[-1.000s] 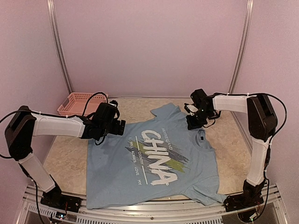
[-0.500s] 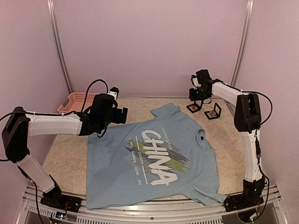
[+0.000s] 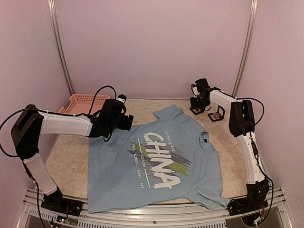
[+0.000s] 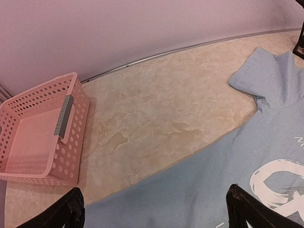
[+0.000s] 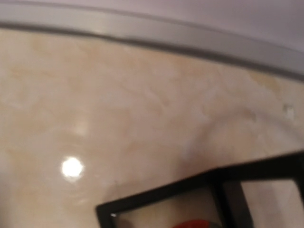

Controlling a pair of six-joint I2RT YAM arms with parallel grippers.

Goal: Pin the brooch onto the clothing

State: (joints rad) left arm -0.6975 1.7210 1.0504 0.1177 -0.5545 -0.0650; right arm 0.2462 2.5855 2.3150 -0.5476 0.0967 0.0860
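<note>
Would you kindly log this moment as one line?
left pincer open near light blue printed T-shirt | right pincer over black square frame

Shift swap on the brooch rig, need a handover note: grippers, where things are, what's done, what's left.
Left gripper: open, empty, hovering over the T-shirt's far left edge, near the pink basket.
Right gripper: at the far right of the table, over a black-framed box, off the shirt; can't tell if it is open or shut.
Brooch: not identified. A red thing shows in that box, cut off by the picture edge.
Done: T-shirt lies flat, print up; no brooch seen on it.
Left: fetch the brooch and pin it on.
</note>
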